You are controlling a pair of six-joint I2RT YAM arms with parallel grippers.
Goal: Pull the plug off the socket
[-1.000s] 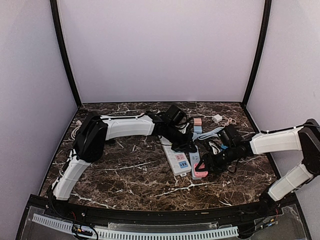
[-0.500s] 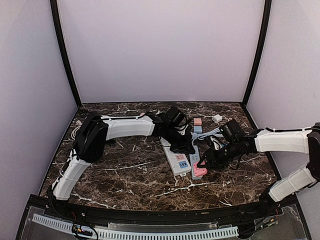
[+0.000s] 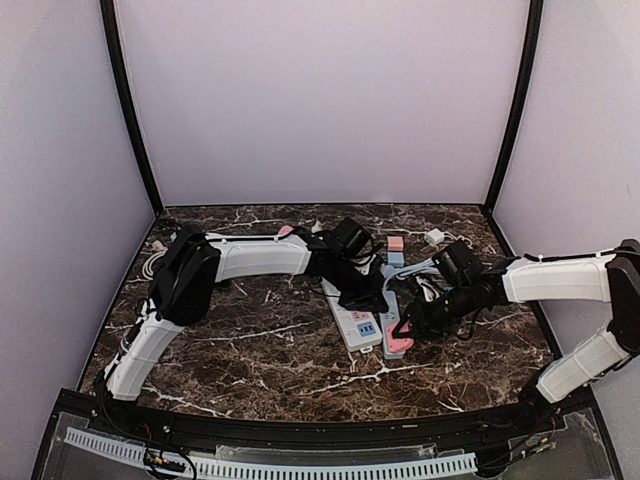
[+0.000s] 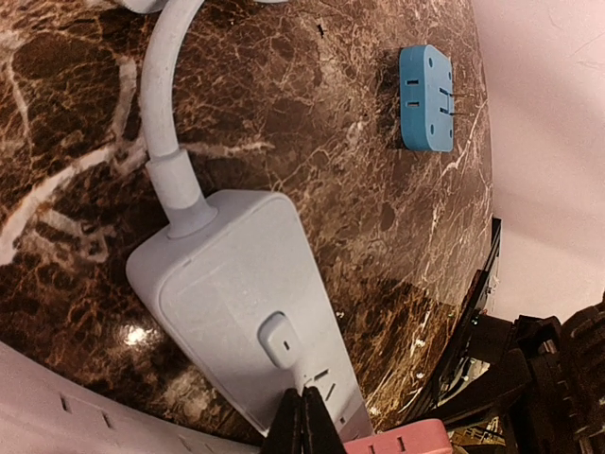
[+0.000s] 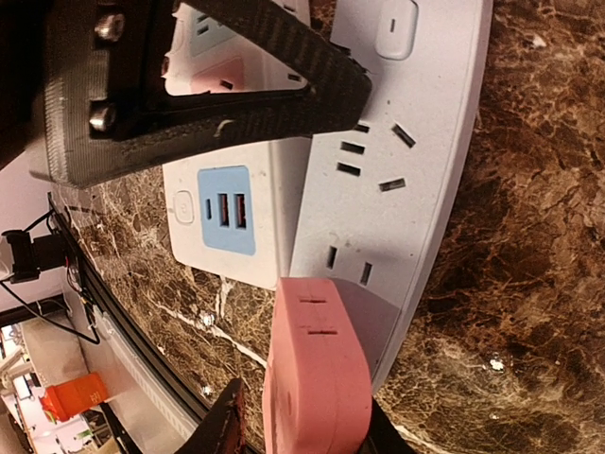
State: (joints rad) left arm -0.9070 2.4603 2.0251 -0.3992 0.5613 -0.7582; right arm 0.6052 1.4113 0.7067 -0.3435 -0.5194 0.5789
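Your right end effector (image 5: 302, 421) is straddling the pink plug (image 5: 317, 369), one finger at each side, though whether it is actually clamping is not showing. The plug is sitting, seemingly seated, at the near end of the grey power strip (image 5: 416, 142) on the counter (image 5: 473, 312). Your left end effector (image 4: 301, 416), fingers pinched together on nothing, is bearing down on that strip beside its switch, so the pull itself is remaining.

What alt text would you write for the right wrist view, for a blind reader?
The right hand is closing around a pink plug seated at the end of a white strip on a marble table. The left hand, shut, rests its tips on that strip, and a second strip with a blue USB panel lies alongside.
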